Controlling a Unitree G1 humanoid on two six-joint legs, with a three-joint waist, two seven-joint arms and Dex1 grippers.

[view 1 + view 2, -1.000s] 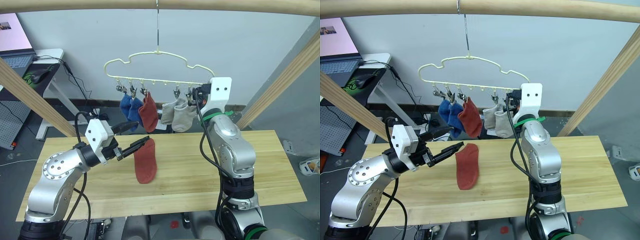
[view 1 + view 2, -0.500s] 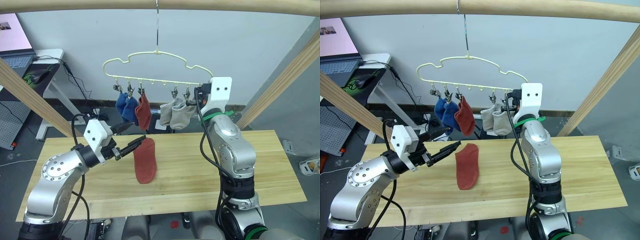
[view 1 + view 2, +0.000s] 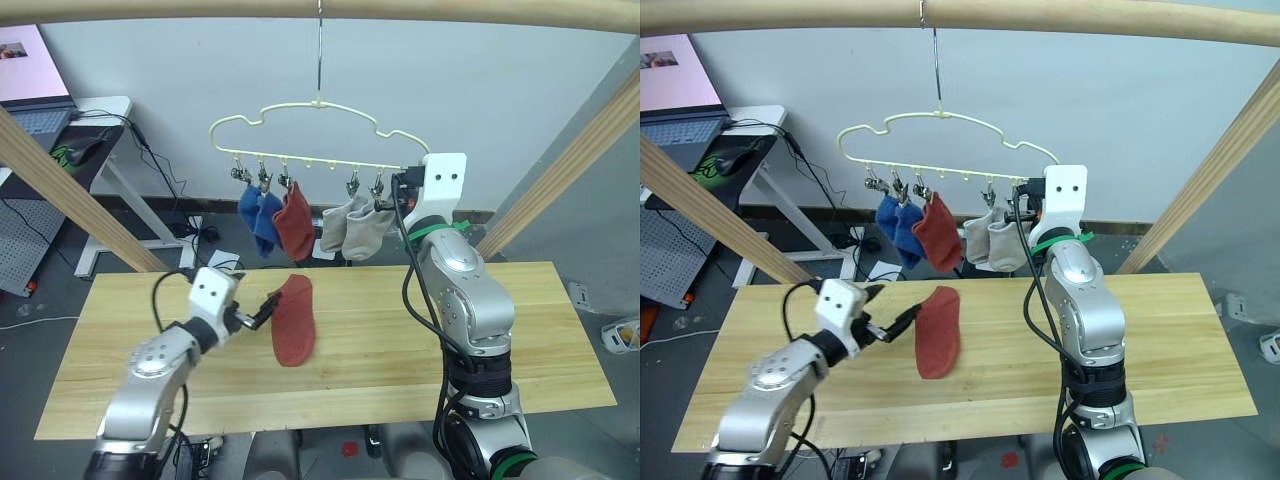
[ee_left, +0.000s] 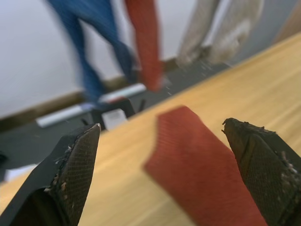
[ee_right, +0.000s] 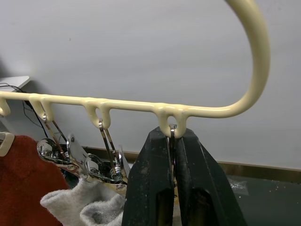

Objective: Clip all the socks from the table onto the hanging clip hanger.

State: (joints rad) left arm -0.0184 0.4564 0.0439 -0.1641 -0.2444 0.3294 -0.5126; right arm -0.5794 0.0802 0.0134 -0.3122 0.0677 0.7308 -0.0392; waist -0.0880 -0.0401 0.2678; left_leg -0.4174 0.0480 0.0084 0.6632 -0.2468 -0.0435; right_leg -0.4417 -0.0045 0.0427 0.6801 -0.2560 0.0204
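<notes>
No text, label, brand, number or sign can be read anywhere here. The laptop screen (image 3: 20,62) at the far left glows pink with a small picture in it, but no writing on it can be made out.
</notes>
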